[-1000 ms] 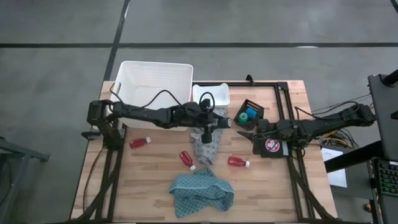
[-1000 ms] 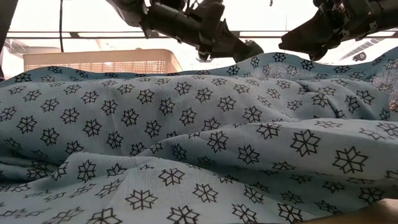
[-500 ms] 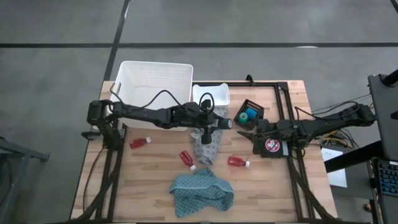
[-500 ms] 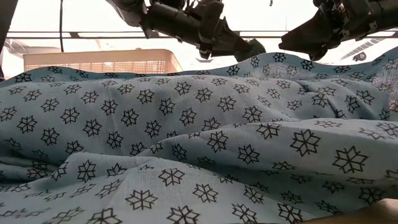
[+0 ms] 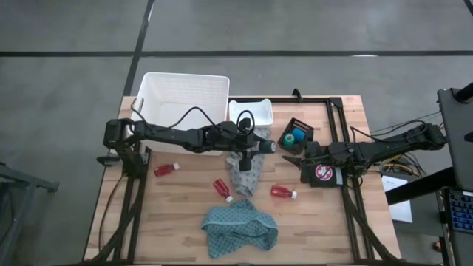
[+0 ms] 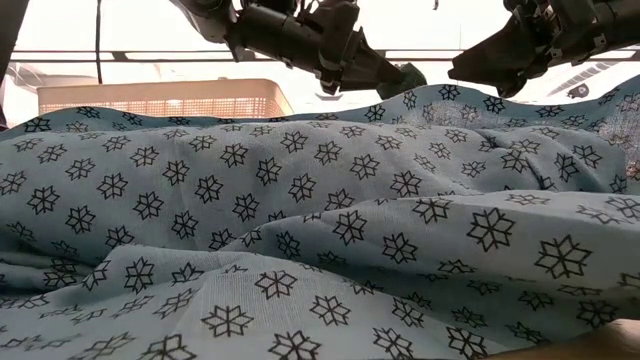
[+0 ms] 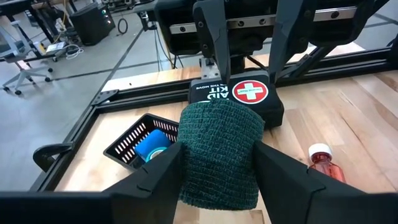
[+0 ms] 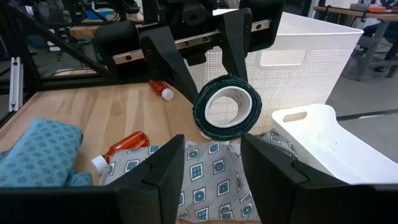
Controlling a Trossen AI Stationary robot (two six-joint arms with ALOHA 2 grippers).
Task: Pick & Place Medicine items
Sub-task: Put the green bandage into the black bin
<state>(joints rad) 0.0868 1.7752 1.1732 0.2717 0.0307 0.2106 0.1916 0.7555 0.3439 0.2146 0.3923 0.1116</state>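
My left gripper reaches level over the table's middle and is shut on a dark green round roll with a white core. My right gripper faces it from the right, open, beside the black first-aid pouch. Three red bottles lie flat on the wood: one at the left, one mid-table, one right of the grey cloth. A blue roll of tape sits in a small black basket. My left gripper pinches the green roll's curved outer wall between its two fingers, one on each side. The fingers come level from the table's left, and the roll's open core faces away from them toward the right arm. The roll is lifted clear of the table.
A large white basket and a small white bin stand at the far edge. A grey patterned cloth lies under the left gripper. A crumpled teal cloth lies near the front and fills the low view. A black frame borders the right.
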